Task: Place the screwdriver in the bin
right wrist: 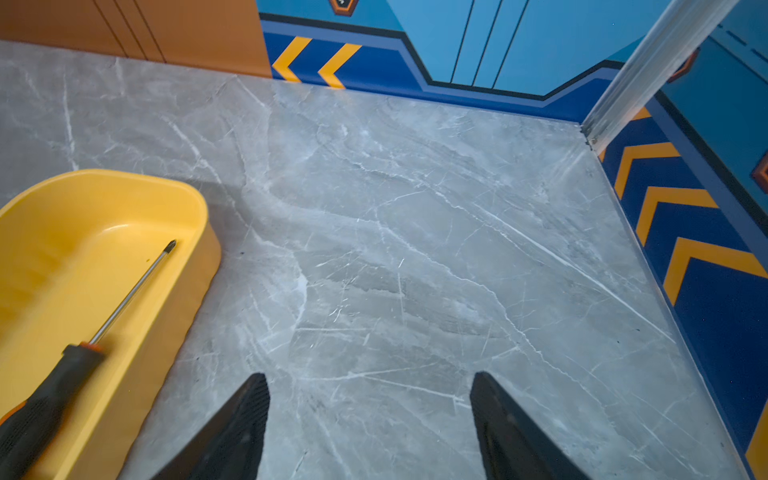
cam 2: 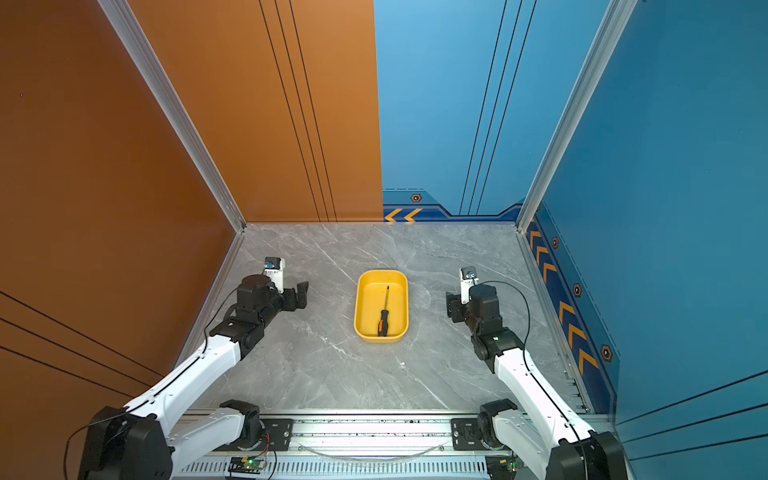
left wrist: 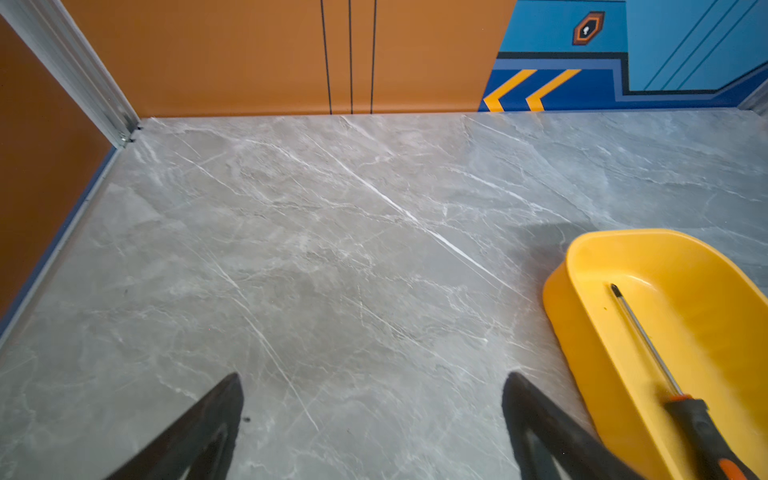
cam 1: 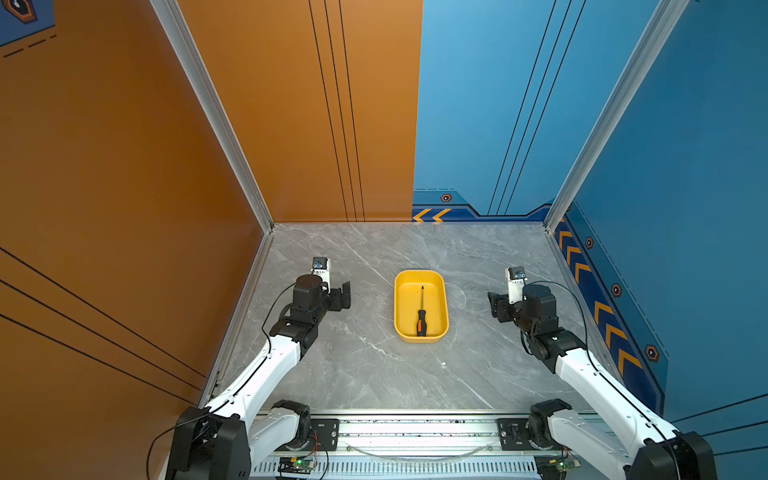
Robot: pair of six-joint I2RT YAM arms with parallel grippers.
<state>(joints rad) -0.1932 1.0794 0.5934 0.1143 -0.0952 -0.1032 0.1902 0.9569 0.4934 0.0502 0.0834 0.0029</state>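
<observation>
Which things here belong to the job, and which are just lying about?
Job: screwdriver, lying inside the bin.
Not job: marble tabletop, orange wall, blue wall; nothing else loose in view.

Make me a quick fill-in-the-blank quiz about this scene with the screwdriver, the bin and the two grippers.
The screwdriver lies inside the bin, whose colour is ___.
The screwdriver's handle is black with an ___ band.
The left gripper and the right gripper both have their jaws ___ and empty.
In both top views the bin stands ___ the two grippers.
Missing words: yellow; orange; open; between.
</observation>
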